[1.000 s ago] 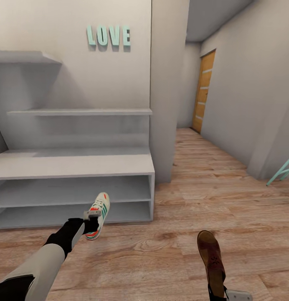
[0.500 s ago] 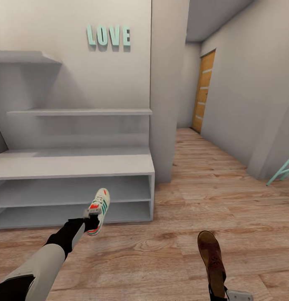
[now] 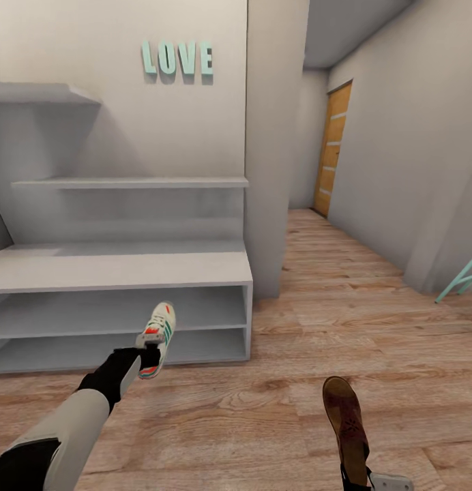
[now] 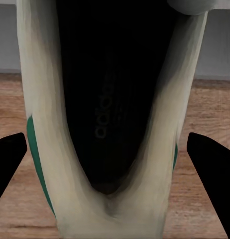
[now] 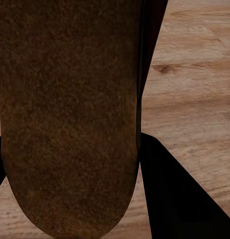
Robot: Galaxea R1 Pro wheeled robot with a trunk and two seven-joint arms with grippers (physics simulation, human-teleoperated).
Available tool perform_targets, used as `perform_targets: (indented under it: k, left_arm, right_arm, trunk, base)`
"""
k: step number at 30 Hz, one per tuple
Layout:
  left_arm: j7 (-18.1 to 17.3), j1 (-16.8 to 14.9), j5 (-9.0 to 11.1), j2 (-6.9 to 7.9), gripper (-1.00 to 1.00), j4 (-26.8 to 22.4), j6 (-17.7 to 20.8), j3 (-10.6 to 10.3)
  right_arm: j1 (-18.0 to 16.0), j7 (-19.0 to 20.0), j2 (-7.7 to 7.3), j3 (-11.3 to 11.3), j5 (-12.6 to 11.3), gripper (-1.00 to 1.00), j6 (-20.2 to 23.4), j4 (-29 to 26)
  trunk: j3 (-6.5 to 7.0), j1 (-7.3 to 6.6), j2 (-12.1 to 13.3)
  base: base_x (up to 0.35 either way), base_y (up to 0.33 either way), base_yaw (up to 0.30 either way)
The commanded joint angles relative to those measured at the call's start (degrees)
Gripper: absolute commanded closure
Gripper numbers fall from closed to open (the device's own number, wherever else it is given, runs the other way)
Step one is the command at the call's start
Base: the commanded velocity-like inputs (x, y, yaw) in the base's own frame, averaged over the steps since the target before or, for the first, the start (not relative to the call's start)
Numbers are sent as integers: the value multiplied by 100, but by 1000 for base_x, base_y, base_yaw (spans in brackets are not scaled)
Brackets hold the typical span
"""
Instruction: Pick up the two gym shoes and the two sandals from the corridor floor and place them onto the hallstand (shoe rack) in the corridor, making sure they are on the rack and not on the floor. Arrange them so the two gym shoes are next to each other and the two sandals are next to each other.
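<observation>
My left gripper [image 3: 149, 352] is shut on the heel of a white gym shoe [image 3: 159, 332] with teal stripes. It holds the shoe off the corridor floor [image 3: 263, 423], toe pointing at the lower open shelves of the grey hallstand [image 3: 120, 271]. In the left wrist view the gym shoe [image 4: 112, 99] shows its dark opening between the black fingertips [image 4: 9, 154]. Low at the right, my right gripper [image 3: 357, 479] is shut on the heel end of a brown sandal [image 3: 345, 416]. The sandal's mottled footbed [image 5: 70, 114] sits beside a dark finger [image 5: 179, 199].
A wall pillar [image 3: 275, 170] stands right of the rack. The corridor runs on past it to a wooden door [image 3: 332, 150]. A teal frame [image 3: 461, 276] leans at the far right. Teal LOVE letters [image 3: 177, 58] hang above the stepped wall shelves [image 3: 127, 183].
My left gripper has carried the gym shoe a little up and forward, closer to the rack's lower shelves. The right arm and sandal have not moved.
</observation>
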Motion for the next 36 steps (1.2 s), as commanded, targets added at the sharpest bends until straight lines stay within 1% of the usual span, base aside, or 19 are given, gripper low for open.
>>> perform_targets:
  k: [1, 4, 9, 16, 19, 23, 29, 36]
  left_arm:
    - [8, -14, -38, -6, 100, -10, 79, 32]
    - [51, -47, -35, -4, 100, -11, 206, 33]
    - [67, -86, -34, 6, 100, -28, 277, 27]
    - [75, -299, -40, -7, 100, -33, 506, 32]
    - [71, -351, -37, -9, 100, -35, 530, 37]
    - [68, -345, -36, -5, 100, -34, 540, 41]
    - [61, -305, -36, 2, 100, -28, 542, 51]
    - [59, -291, -36, 8, 100, -29, 536, 59]
  right_arm:
    - [-3, -2, -2, 12, -48, 100, -17, 3]
    - [-3, -2, -2, 12, -48, 100, -17, 3]
    - [-3, -2, -2, 12, -48, 100, -17, 4]
    - [-3, -2, -2, 12, -48, 100, -17, 11]
    - [-3, -2, -2, 12, -48, 100, -17, 11]
    - [-3, -2, -2, 12, -48, 100, -17, 12]
    - [-3, -2, -2, 12, -48, 100, -17, 12]
    - [-3, -2, -2, 12, -48, 100, -17, 11]
  trunk:
    - [-6, -1, -2]
    - [-6, -1, -2]
    - [-6, -1, -2]
    - [-6, -1, -2]
    - [-6, -1, -2]
    - [-6, -1, -2]
    - [-6, -1, -2]
    - [-6, -1, -2]
  base:
    - [0, 0, 0]
    - [0, 0, 0]
    - [0, 0, 0]
    - [0, 0, 0]
    - [0, 0, 0]
    - [12, 0, 0]
    - [196, 0, 0]
    - [57, 0, 0]
